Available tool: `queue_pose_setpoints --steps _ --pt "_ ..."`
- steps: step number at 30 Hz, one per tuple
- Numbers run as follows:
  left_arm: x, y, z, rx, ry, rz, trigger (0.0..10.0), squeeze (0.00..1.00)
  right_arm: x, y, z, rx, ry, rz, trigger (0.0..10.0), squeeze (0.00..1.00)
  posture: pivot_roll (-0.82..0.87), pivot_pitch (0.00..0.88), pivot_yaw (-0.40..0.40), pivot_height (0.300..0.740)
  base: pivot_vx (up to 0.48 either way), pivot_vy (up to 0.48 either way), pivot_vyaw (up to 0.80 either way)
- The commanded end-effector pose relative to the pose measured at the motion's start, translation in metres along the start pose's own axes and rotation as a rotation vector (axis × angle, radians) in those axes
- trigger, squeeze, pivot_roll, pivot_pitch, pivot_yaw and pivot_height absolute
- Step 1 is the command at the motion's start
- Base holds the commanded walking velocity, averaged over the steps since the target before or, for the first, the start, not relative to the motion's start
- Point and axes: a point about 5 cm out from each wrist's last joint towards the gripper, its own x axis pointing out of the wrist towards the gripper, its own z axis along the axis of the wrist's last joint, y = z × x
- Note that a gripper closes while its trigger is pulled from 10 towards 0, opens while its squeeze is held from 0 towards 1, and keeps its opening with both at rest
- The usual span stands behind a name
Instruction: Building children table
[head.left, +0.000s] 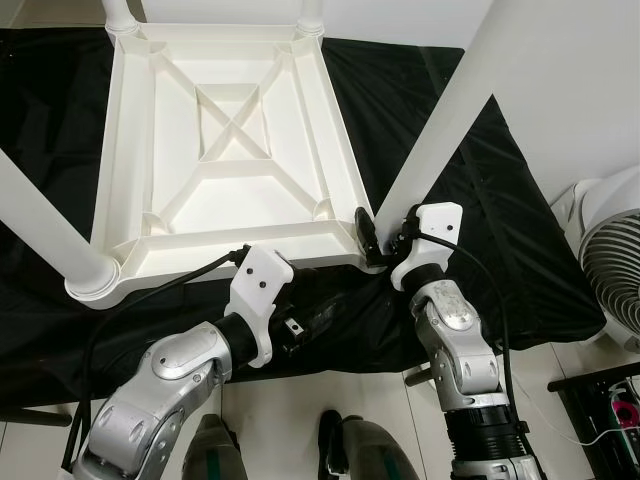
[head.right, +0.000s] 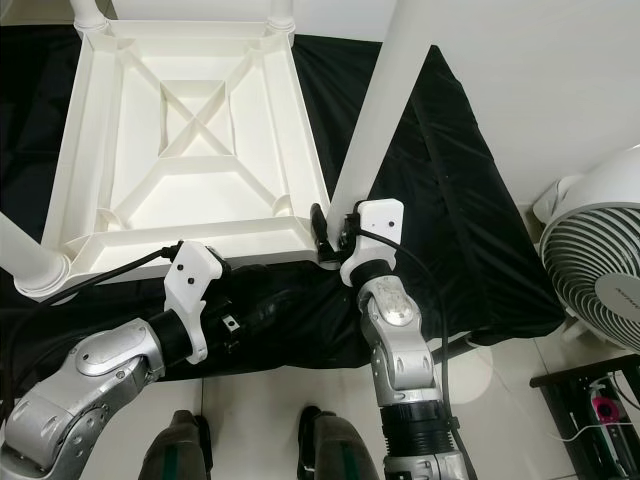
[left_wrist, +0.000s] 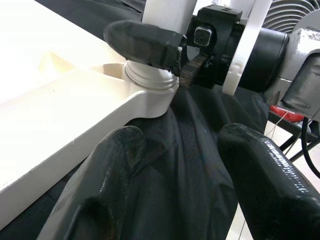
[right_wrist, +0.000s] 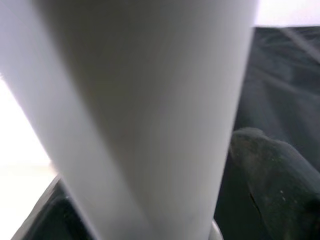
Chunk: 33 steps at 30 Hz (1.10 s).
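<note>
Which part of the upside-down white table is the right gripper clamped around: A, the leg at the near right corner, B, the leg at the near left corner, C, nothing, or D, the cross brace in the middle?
A: the right gripper closes around the base of the near right leg, where it meets the table top.

1. Head views are evenly and brightly lit; focus is sharp and no motion blur is seen.
2. The white table underside (head.left: 235, 150) is slightly overexposed against the black cloth (head.left: 480, 230), where detail is lost.
3. Glare is seen on the silver arm shells.
4. In the left wrist view, near fingers (left_wrist: 115, 165) are softened.
5. The right wrist view is blurred by the close white leg (right_wrist: 145, 110).
</note>
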Motion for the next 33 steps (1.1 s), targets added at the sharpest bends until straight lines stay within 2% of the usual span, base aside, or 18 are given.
queue_pose_setpoints --steps 1,2,3,5,6,8,10,11,12,14,20,22,24,28,33 --pt "0.001 -0.002 -0.003 -0.002 0.004 -0.001 10.0 0.0 -0.005 -0.002 0.002 0.058 0.017 0.14 10.0 0.0 0.05 0.14 -0.063 0.74 0.0 0.0 0.0" --pt "0.001 -0.002 -0.002 0.0 0.002 0.0 10.0 0.0 -0.007 -0.001 0.004 0.069 0.017 0.227 10.0 0.0 0.05 0.14 -0.063 0.74 0.0 0.0 0.0" --pt "0.001 -0.002 -0.002 0.0 0.002 0.0 10.0 0.0 -0.007 -0.001 0.004 0.069 0.017 0.227 10.0 0.0 0.05 0.14 -0.063 0.74 0.0 0.0 0.0" --pt "0.001 -0.002 -0.001 0.002 -0.001 0.001 10.0 0.0 -0.01 -0.002 0.006 0.045 0.019 0.341 10.0 0.0 0.05 0.143 -0.062 0.74 0.0 0.0 0.0" --pt "0.001 -0.002 -0.001 0.002 -0.001 0.001 10.0 0.0 -0.01 -0.002 0.006 0.045 0.019 0.341 10.0 0.0 0.05 0.143 -0.062 0.74 0.0 0.0 0.0" --pt "0.001 -0.002 -0.001 0.002 -0.004 0.001 10.0 0.0 -0.011 -0.005 0.006 -0.012 0.025 0.462 10.0 0.0 0.05 0.134 -0.064 0.74 0.0 0.0 0.0" --pt "0.001 -0.002 -0.001 0.002 -0.004 0.001 10.0 0.0 -0.012 -0.006 0.006 -0.021 0.028 0.481 10.0 0.0 0.05 0.134 -0.064 0.74 0.0 0.0 0.0" --pt "0.001 -0.003 -0.001 0.001 -0.004 -0.003 10.0 0.0 -0.012 -0.009 0.007 -0.054 0.036 0.536 10.0 0.0 0.06 0.126 -0.062 0.74 0.0 0.0 0.0" --pt "0.001 -0.003 -0.001 0.001 -0.004 -0.003 10.0 0.0 -0.012 -0.009 0.007 -0.054 0.036 0.536 10.0 0.0 0.06 0.126 -0.062 0.74 0.0 0.0 0.0" --pt "0.0 -0.004 -0.002 0.003 0.0 -0.007 10.0 0.0 -0.014 -0.012 0.005 -0.078 0.068 0.62 10.0 0.0 0.06 0.119 -0.061 0.74 0.0 0.0 0.0" --pt "-0.001 -0.004 -0.003 0.004 0.005 -0.008 10.0 0.0 -0.015 -0.023 0.0 -0.128 0.125 0.707 10.0 0.0 0.06 0.116 -0.06 0.74 0.0 0.0 0.0" --pt "-0.001 -0.004 -0.003 0.004 0.007 -0.009 10.0 0.0 -0.013 -0.027 -0.001 -0.154 0.124 0.716 0.0 0.0 0.06 0.114 -0.064 0.74 0.0 0.0 0.0" --pt "-0.001 -0.004 -0.004 0.004 0.007 -0.008 10.0 0.0 -0.013 -0.028 -0.002 -0.156 0.126 0.709 0.0 0.0 0.06 0.114 -0.064 0.74 0.0 0.0 0.0" --pt "0.0 -0.004 -0.004 0.002 0.004 -0.002 10.0 0.0 -0.008 -0.028 -0.005 -0.159 0.127 0.618 0.0 0.0 0.06 0.113 -0.071 0.74 0.0 0.0 0.0" --pt "0.0 -0.004 -0.004 0.002 0.003 0.003 10.0 0.0 -0.001 -0.022 -0.003 -0.124 0.091 0.439 0.0 0.0 0.06 0.115 -0.072 0.74 0.0 0.0 0.0"
